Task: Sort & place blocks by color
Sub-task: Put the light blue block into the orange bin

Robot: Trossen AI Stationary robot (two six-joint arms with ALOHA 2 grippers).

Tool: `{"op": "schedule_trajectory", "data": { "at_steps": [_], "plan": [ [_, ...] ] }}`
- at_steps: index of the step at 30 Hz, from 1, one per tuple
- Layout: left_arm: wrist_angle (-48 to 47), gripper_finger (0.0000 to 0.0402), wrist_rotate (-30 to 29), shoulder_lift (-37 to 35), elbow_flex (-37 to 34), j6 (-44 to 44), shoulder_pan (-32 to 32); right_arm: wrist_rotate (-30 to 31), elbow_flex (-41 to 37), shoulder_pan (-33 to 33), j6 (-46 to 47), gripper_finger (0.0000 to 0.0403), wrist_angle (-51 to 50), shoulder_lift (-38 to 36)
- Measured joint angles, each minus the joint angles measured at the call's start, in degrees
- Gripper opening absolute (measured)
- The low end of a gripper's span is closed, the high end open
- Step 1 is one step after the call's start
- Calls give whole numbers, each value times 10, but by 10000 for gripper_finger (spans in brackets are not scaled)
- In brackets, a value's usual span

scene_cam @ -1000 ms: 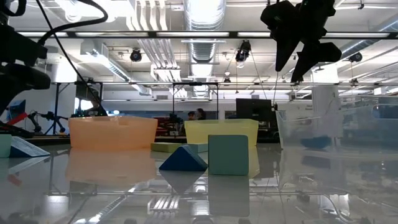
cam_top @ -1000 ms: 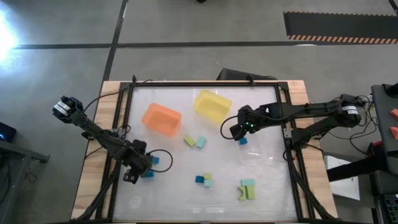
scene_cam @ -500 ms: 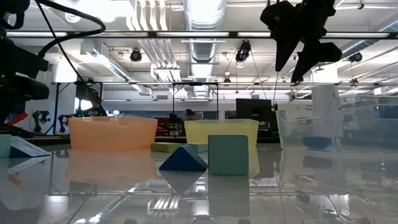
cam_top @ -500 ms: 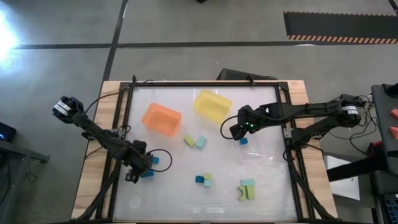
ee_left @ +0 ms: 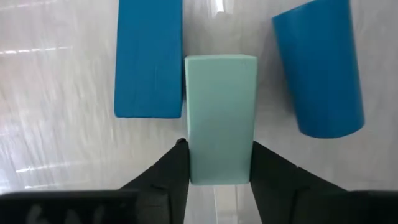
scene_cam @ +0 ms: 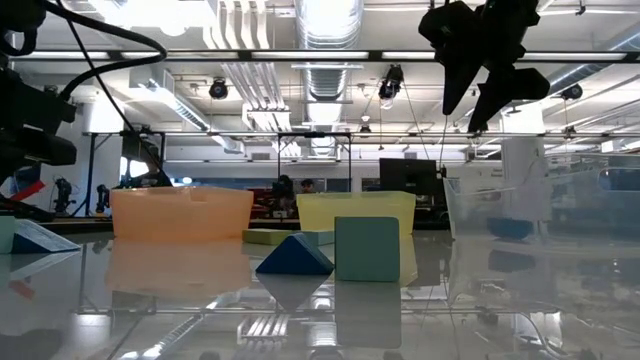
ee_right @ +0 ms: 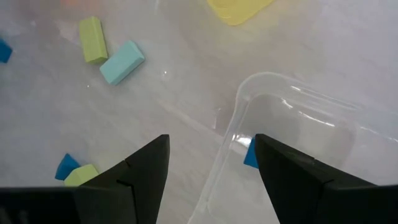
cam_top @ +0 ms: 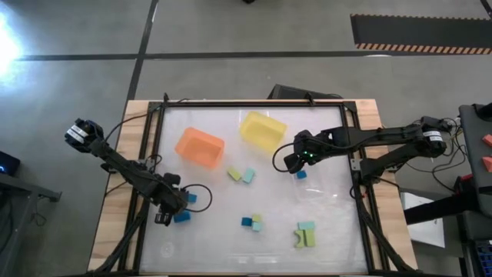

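My left gripper point(cam_top: 174, 208) is down at the table's near left, shut on a mint-teal bar point(ee_left: 221, 118). The bar lies flat between a blue bar point(ee_left: 149, 59) and a blue cylinder point(ee_left: 318, 68). My right gripper point(cam_top: 294, 161) is open and empty, held high point(scene_cam: 482, 100) over the rim of a clear bin point(ee_right: 245, 106). One blue block point(ee_right: 250, 155) lies in that bin. Loose blocks lie mid-table: a yellow-green and a mint one point(cam_top: 241, 175), a blue and a yellow-green one point(cam_top: 251, 222), and a mint and a yellow-green one point(cam_top: 306, 235). My left gripper pinches the mint-teal bar's two long sides at its near end point(ee_left: 219, 171) between its two fingers. The fingers come from above and lie along the bar. The bar lies flat on the table beside the blue bar.
An orange bin point(cam_top: 201, 147) and a yellow bin point(cam_top: 262, 129) stand at the far middle. The clear bin point(scene_cam: 500, 210) stands at the right. A raised frame point(cam_top: 254, 104) runs round the glossy table top. There is free room along the near edge.
My left gripper has gone down a little toward the table at the near left. My right arm has kept still.
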Motion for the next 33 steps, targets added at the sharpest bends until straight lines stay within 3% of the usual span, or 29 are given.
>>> {"op": "schedule_trajectory", "data": {
  "at_steps": [11,22,27,33],
  "plan": [
    [-43,128,0,-6,19,0,0,0,0,0,-1,226,0,0],
    [-199,130,0,-38,207,0,17,-1,0,0,1,226,0,0],
    [-253,131,-1,-29,285,-30,91,-1,0,0,4,226,0,0],
    [-241,131,-3,-29,316,-1,244,-1,0,0,4,226,0,0]
  ]
}}
